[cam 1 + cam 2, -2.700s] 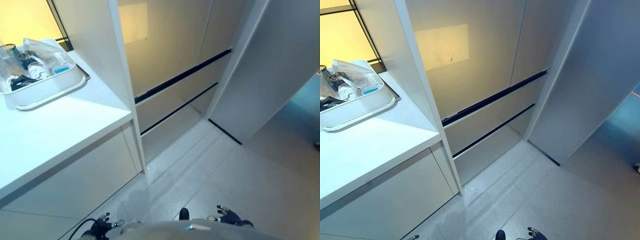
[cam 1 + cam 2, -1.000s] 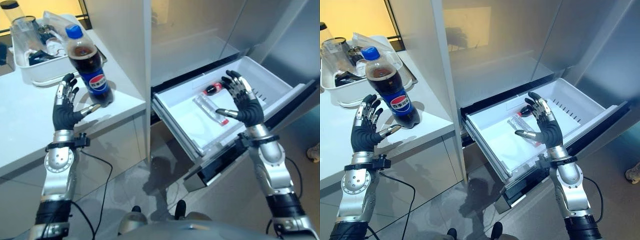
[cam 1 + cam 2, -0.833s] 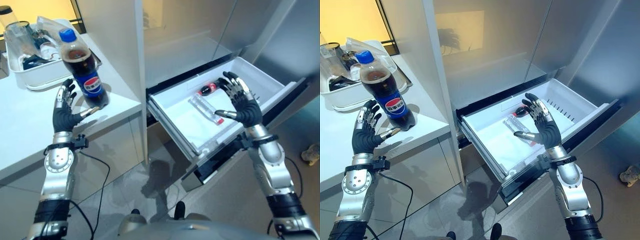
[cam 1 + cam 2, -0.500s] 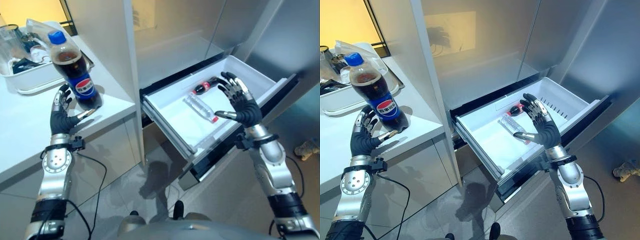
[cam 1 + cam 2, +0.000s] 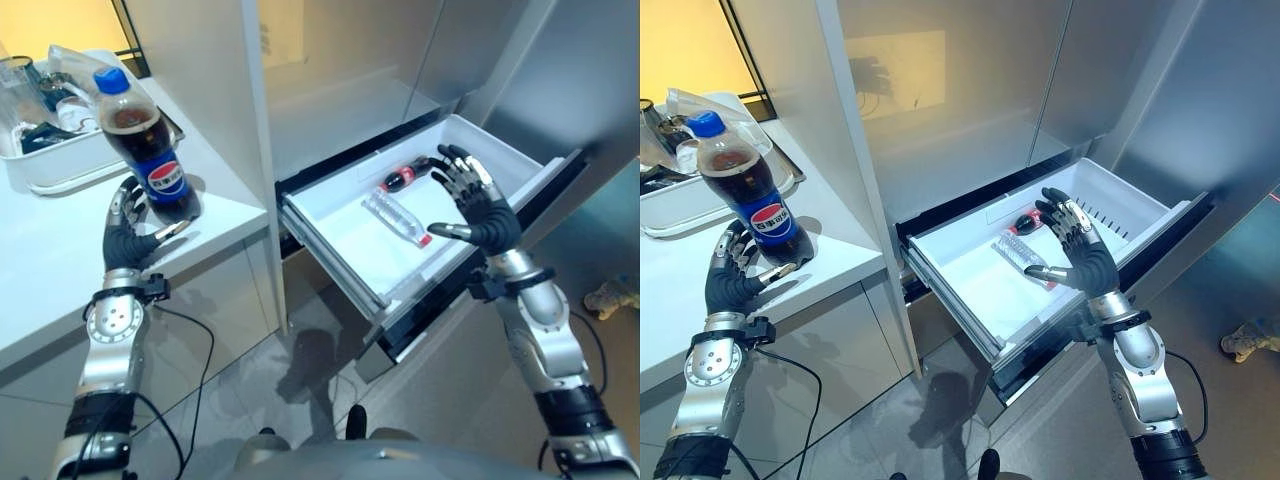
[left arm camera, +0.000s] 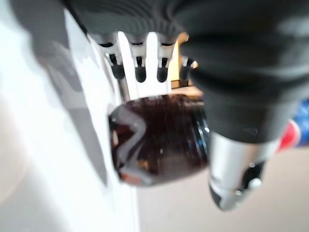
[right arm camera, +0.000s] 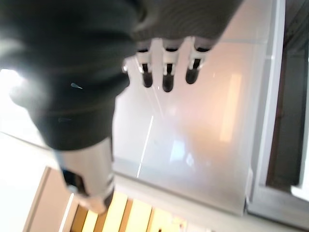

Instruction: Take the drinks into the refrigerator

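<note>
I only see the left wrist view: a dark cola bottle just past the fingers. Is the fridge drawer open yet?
Observer: Yes, the white drawer is pulled out, to the right of the counter.
Operator: Anything in it?
Observer: Two bottles lie inside: a clear water bottle and a small cola bottle.
Operator: Where's the right hand?
Observer: The right hand is open above the drawer's front part, holding nothing.
</note>
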Robot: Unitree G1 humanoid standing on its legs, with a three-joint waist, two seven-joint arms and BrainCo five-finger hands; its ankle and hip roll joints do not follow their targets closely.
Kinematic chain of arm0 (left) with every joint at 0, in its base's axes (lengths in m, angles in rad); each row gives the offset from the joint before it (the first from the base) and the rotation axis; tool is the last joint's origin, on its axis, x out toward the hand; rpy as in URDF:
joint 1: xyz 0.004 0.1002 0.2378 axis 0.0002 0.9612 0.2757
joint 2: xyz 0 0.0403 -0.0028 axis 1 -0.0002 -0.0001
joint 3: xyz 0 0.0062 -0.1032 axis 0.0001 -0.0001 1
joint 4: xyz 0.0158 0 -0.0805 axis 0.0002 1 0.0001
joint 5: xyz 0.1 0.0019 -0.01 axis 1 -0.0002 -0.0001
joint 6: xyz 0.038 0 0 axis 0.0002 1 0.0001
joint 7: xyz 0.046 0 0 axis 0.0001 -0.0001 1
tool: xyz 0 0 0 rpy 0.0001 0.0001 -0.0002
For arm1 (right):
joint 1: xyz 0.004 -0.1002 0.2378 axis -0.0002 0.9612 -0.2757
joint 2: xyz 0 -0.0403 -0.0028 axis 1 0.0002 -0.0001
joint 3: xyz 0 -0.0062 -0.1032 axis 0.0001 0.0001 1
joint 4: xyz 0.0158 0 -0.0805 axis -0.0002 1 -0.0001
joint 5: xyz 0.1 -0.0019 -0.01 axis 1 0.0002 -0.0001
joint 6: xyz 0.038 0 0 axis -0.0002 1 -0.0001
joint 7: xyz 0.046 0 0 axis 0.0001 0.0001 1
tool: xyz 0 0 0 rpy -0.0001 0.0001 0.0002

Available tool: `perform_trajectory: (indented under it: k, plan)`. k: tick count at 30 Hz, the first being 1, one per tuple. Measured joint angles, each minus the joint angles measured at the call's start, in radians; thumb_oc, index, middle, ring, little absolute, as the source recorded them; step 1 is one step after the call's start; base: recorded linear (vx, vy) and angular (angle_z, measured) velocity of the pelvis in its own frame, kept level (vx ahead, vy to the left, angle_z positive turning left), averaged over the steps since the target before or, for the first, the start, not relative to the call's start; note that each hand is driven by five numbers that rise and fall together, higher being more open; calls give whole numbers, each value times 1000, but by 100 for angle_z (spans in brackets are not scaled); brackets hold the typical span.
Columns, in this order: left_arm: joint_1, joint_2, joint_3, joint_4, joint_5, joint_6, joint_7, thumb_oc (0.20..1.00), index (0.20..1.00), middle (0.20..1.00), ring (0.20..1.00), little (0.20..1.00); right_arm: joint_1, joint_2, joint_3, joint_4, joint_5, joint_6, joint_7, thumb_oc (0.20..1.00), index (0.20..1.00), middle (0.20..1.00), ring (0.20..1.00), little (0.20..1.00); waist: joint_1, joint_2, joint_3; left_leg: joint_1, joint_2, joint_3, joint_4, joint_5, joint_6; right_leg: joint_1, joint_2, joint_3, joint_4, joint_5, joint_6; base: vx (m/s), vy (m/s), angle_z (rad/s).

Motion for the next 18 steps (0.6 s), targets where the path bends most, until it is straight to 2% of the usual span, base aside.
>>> perform_trajectory:
  k: [4,18]
  plan:
    - [-27,23,-16,33,-2,10,13,1000,1000,1000,1000,1000,1,-1,1,0,1,1,0,1000,1000,1000,1000,1000,-17,-5,-3,1,0,1,0,0,0,0,0,1,-1,0,0,0,0,0]
    - [-75,39,-78,54,-6,35,20,1000,1000,1000,1000,1000,2,-1,33,0,8,7,17,1000,1000,1000,1000,1000,-16,-8,-5,-1,2,17,0,0,0,2,6,16,-26,16,2,12,2,-3]
